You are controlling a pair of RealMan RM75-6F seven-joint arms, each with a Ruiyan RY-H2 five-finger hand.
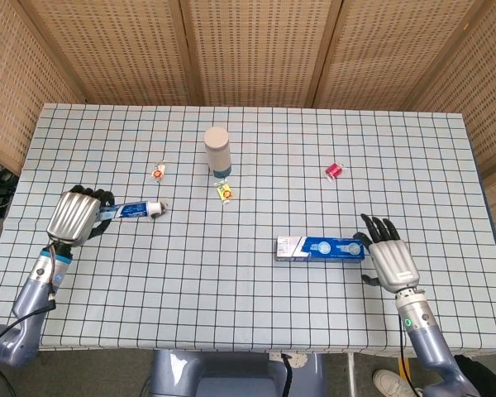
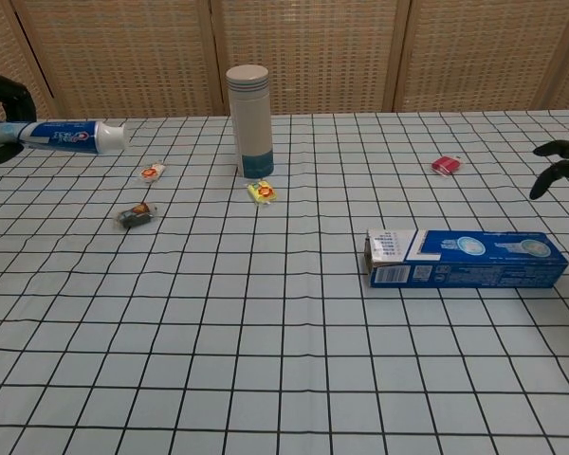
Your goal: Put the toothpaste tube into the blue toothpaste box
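Left hand grips toothpaste tube; flask stands beyond candies.

Woven wicker screen panels in wooden frames stand behind the surface, which wears a white cloth with dark grid lines.

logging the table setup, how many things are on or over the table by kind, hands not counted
toothpaste tube: 1, held up by the left hand
blue toothpaste box: 1
cylindrical bottle: 1
small wrapped candies: 3
small red object: 1
total: 7
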